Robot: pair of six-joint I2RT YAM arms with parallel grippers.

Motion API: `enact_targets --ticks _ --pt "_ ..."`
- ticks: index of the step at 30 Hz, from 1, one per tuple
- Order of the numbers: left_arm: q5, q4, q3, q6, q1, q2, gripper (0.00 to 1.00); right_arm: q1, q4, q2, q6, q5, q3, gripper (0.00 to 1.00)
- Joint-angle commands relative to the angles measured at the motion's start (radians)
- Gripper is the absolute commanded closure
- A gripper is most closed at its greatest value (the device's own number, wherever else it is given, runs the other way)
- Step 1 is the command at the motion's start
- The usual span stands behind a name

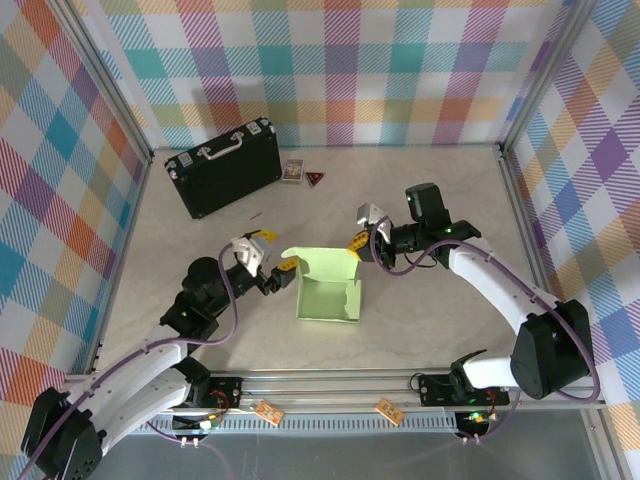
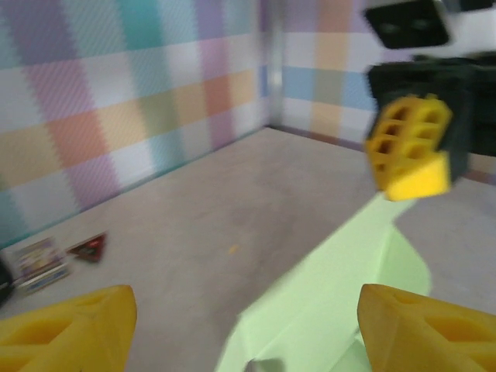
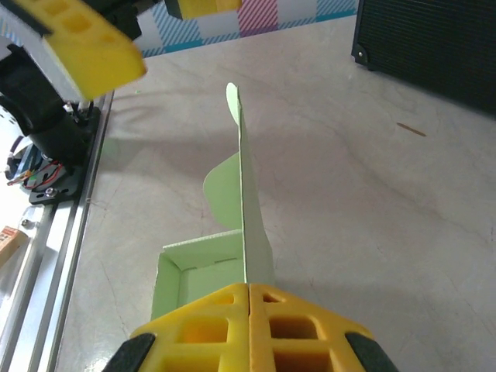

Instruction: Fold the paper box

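The paper box [image 1: 327, 297] is a pale green shallow box on the table's middle, with its lid [image 1: 320, 262] standing up at the back. My right gripper [image 1: 354, 245] is shut on the lid's right edge; in the right wrist view the thin card [image 3: 246, 194] runs straight into the closed yellow fingers [image 3: 225, 318]. My left gripper [image 1: 278, 253] is open at the lid's left corner. Its two yellow fingers [image 2: 70, 325] stand wide apart, with the green card [image 2: 333, 302] low between them and touching neither. The right gripper's finger [image 2: 411, 147] shows beyond.
A black briefcase [image 1: 225, 165] lies at the back left, also seen in the right wrist view [image 3: 426, 46]. A small card [image 1: 292, 171] and a dark triangle [image 1: 315, 179] lie beside it. An aluminium rail [image 1: 330, 385] runs along the near edge. Plaid walls enclose the table.
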Motion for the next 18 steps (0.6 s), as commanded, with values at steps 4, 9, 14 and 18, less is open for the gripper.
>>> enact_targets --ticks 4,9,14,18 --pt "-0.172 -0.12 -0.064 -0.084 0.011 -0.208 0.2 -0.045 0.044 0.023 0.033 0.011 0.061 1.0" --pt "0.013 -0.114 -0.106 -0.017 0.011 -0.198 0.2 -0.091 -0.042 0.049 -0.024 -0.086 0.14 1.0" --pt "0.065 0.073 -0.126 0.116 0.022 -0.013 0.19 -0.096 -0.184 0.037 -0.189 -0.225 0.199 1.0" --pt "0.208 0.17 -0.063 0.152 0.11 0.148 0.2 -0.099 -0.194 0.024 -0.226 -0.255 0.193 1.0"
